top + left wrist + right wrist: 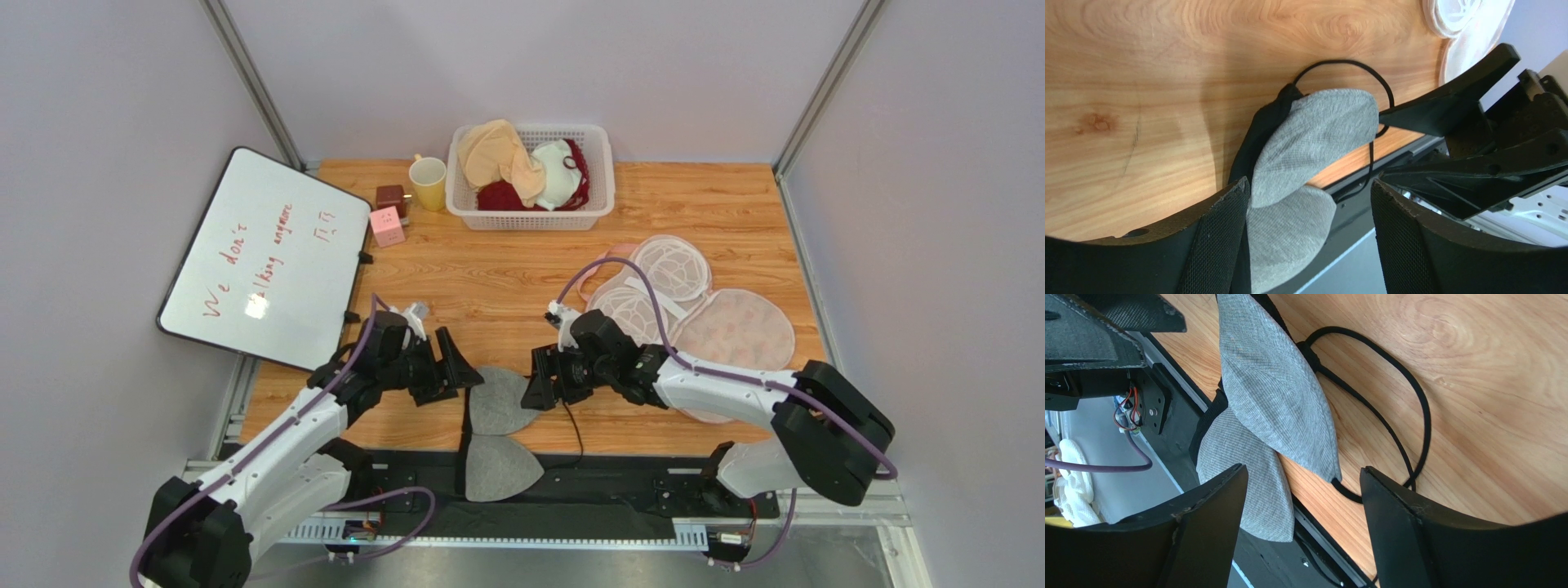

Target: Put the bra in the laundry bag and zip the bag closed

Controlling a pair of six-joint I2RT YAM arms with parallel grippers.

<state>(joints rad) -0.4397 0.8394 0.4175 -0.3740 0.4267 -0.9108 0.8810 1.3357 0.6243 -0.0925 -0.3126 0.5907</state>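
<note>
The grey bra lies at the table's near edge, one cup on the wood and one cup hanging over the black rail. It shows in the left wrist view and the right wrist view, with a black strap looped on the wood. My left gripper is open just left of the upper cup. My right gripper is open just right of it. The laundry bag lies unzipped and spread out at the right, mesh lining up.
A white slatted basket holding a beige bra and a white and dark-red bra stands at the back. A yellow mug, two small cubes and a whiteboard are at the back left.
</note>
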